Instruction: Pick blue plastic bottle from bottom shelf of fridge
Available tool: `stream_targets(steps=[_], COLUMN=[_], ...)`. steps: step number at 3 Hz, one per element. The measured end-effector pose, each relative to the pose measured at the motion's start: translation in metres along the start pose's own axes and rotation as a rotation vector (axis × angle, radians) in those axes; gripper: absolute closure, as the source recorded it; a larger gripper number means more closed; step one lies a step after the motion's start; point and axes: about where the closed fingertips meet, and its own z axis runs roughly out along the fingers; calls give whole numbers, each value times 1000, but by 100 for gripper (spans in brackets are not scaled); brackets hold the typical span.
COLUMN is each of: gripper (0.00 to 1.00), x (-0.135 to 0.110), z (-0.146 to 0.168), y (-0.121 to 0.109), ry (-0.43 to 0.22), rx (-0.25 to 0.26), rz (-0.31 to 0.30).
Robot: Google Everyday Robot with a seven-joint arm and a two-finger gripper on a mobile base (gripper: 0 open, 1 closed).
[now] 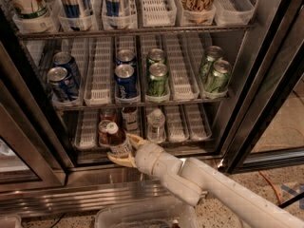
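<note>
The blue plastic bottle (117, 139), with a white cap, dark liquid and a pale label, leans at the front edge of the bottom shelf (176, 123) of the fridge (237, 103). My gripper (125, 149) reaches in from the lower right. Its tan fingers (134, 140) sit on either side of the bottle's lower body, shut on it. The bottle's base is hidden by the fingers.
A red can (103, 130) stands just behind and left of the bottle, and a second dark bottle (129, 117) behind it. A clear water bottle (156, 124) is one lane to the right. Blue and green cans fill the rack above. A clear bin (142, 215) lies on the floor below.
</note>
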Motion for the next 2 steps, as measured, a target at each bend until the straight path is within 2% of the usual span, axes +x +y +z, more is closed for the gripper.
stream_targets(steps=[1, 2], gripper=[100, 100], x=[5, 5], z=[14, 14], y=[27, 27], ry=[6, 6], rx=[-86, -86], rz=[93, 93])
